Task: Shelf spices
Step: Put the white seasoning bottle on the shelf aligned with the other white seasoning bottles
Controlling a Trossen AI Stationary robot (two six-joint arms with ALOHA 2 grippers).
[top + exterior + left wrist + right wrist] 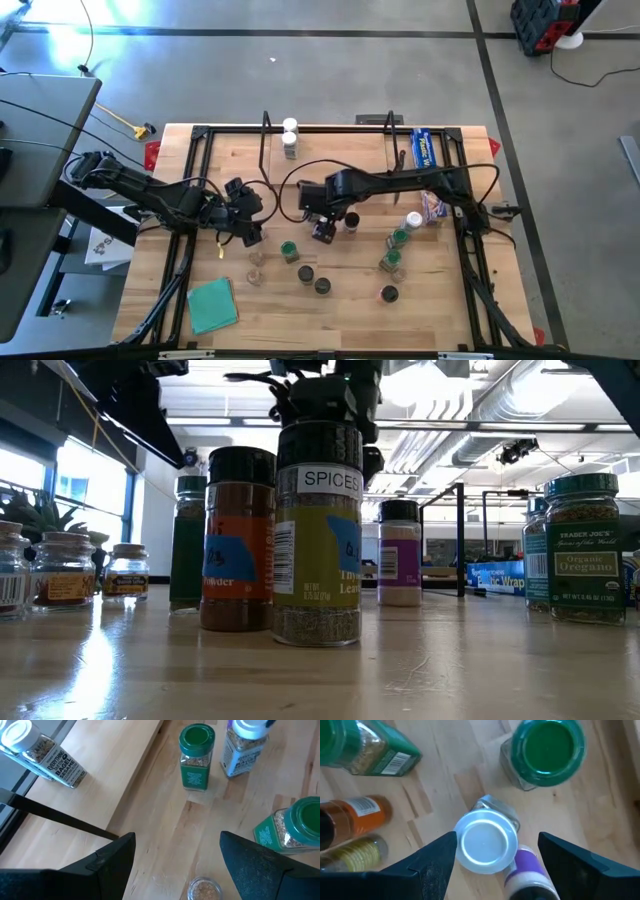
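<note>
Spices stand loose on the wooden table: green-lidded jars (290,250) (400,238), black-lidded ones (305,272) and small clear ones (256,258). Two white-lidded jars (290,135) stand on the low wooden shelf (330,140) at the back. My right gripper (492,865) points down, open, over a jar with a shiny pale lid (487,842). A finger stands on either side of it without touching, and a purple-labelled jar (527,872) stands beside it. My left gripper (177,865) hangs open, slanting down over a small tan-topped jar (205,890).
A long blue box (425,148) lies at the back right and a teal cloth (212,305) at the front left. In the low view, a jar labelled SPICES (317,540) and an orange-labelled one (237,540) stand near the front edge. Black frame bars (190,200) run along the table's sides.
</note>
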